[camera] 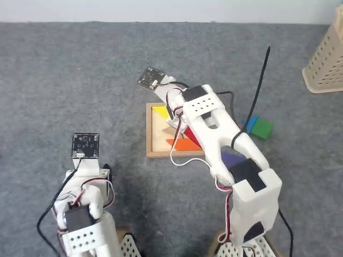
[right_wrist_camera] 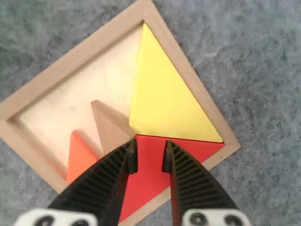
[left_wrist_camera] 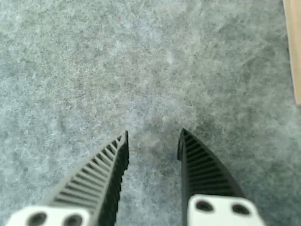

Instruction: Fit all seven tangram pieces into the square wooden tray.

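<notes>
While the right arm lies across the square wooden tray (camera: 148, 131) from the lower right of the high view, the right gripper (right_wrist_camera: 149, 146) hangs over the red triangle (right_wrist_camera: 148, 183). Jaws parted by a narrow gap, nothing between them.

Tray sits just right of centre in the high view, on grey carpet (camera: 80, 69). Inside it:
- yellow triangle (right_wrist_camera: 164, 103) fills the tray's upper-left corner as the high view shows it, one edge flush against the red triangle
- bare-wood triangle (right_wrist_camera: 110, 127) touches both the yellow and the red
- orange piece (right_wrist_camera: 80, 157) lies just beside the bare-wood triangle, along the tray's lower edge in the high view
- rest of the tray floor is bare

Outside the tray:
- blue piece (camera: 250, 124) and green piece (camera: 262, 129) touch each other, right of the tray past the arm
- purple piece (camera: 230, 158) lies lower right of the tray, partly hidden under the arm

Left gripper (left_wrist_camera: 154, 139) is at lower left of the high view, well apart from the tray. Jaws spread, empty, carpet below.

Beige perforated bin (camera: 327, 59) stands at upper right, and a black cable (camera: 260, 85) rises near the right arm.
</notes>
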### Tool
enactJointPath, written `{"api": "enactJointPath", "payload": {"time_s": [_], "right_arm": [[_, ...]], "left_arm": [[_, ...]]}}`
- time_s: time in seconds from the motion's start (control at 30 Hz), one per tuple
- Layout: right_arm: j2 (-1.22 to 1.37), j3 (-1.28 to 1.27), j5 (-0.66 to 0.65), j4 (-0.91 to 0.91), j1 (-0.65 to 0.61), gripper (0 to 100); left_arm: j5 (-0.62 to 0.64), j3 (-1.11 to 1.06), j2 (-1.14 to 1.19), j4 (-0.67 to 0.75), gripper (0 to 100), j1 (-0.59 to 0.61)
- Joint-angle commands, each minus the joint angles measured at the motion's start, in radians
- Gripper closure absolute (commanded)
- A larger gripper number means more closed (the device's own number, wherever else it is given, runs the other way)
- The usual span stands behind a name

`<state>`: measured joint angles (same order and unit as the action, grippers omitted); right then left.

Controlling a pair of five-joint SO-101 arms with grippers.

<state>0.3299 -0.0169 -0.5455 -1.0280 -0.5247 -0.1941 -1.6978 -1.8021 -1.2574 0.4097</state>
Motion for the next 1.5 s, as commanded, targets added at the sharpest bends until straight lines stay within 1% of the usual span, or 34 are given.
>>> {"api": "enactJointPath", "payload": {"time_s": [0.0,0.2,0.37,0.5,0.57,0.77,1.0,1.1,1.47], "right_arm": [[-0.002,0.031,0.017,0.021,-0.012,89.7],[0.076,0.038,0.017,0.048,-0.019,89.7],[0.053,0.04,0.021,0.047,-0.016,89.7],[-0.007,0.032,0.114,0.039,-0.022,89.7],[-0.027,0.012,0.132,0.045,-0.038,89.7],[-0.048,-0.086,0.123,0.133,-0.073,89.7],[-0.035,-0.117,0.121,0.168,-0.09,89.7],[-0.033,-0.123,0.121,0.159,-0.077,89.7],[-0.042,-0.17,0.12,0.163,0.035,89.7]], "left_arm": [[-0.006,0.012,-0.008,-0.003,83,0.005],[-0.006,0.012,-0.008,-0.003,83,0.005],[-0.006,0.012,-0.008,-0.003,83,0.005],[-0.006,0.012,-0.008,-0.003,83,0.005],[-0.006,0.012,-0.008,-0.003,83,0.005],[-0.006,0.012,-0.008,-0.003,83,0.005],[-0.006,0.012,-0.008,-0.003,83,0.005],[-0.006,0.012,-0.008,-0.003,83,0.005],[-0.006,0.012,-0.008,-0.003,83,0.005]]}}
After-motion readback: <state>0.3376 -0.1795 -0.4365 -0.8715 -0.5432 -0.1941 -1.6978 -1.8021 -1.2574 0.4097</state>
